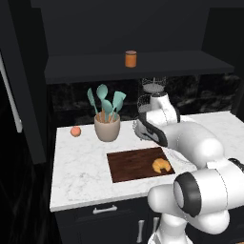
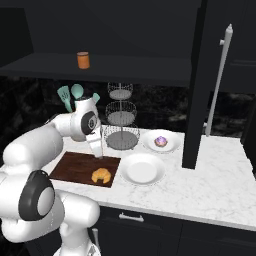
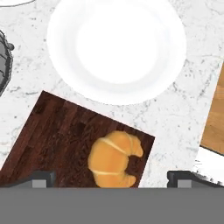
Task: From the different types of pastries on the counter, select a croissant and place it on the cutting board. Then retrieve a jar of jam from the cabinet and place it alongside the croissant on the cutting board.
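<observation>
The croissant (image 3: 113,160) lies on the board (image 3: 57,135) near its corner beside the white plate (image 3: 116,46). The gripper (image 3: 111,177) hangs above it, jaws spread wide and empty. The jam jar (image 1: 130,58) (orange) stands on the cabinet shelf (image 1: 86,64), well above the counter (image 1: 76,167)

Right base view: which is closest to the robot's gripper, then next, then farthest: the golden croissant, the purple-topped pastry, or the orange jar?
From the gripper:
1. Golden crescent croissant, just below it on the dark brown cutting board.
2. Round purple-topped pastry, off to the right on a white plate.
3. Orange cylindrical jar, up on the black shelf.
</observation>
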You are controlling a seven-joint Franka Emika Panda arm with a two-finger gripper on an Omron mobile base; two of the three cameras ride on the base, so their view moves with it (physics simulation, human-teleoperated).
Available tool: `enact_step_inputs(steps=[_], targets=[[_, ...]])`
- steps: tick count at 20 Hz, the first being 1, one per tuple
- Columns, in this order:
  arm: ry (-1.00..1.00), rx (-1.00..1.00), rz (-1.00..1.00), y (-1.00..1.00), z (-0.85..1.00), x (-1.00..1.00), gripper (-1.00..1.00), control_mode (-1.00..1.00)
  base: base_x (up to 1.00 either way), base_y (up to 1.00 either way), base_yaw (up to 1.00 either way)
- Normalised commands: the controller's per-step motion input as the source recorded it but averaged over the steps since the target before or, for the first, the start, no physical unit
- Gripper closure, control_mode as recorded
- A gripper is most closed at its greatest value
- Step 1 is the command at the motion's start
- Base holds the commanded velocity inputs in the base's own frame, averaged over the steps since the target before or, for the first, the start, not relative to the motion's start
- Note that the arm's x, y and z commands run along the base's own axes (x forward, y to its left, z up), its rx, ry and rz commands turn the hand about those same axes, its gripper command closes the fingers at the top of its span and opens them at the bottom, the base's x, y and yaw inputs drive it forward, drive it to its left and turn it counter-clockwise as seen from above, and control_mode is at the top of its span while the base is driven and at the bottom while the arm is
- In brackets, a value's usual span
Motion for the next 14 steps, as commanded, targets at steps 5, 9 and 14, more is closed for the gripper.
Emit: enact_step_inputs(steps=[5, 9, 14], targets=[[0.00, 0.00, 0.27, 0.00, 0.48, -0.24, -1.00, -1.00, 0.00, 0.00, 0.00], [-0.06, 0.00, 0.24, 0.00, 0.46, -0.32, -1.00, -1.00, 0.00, 0.00, 0.00], [-0.16, 0.00, 0.21, 0.00, 0.68, -0.27, -1.00, -1.00, 0.00, 0.00, 0.00]])
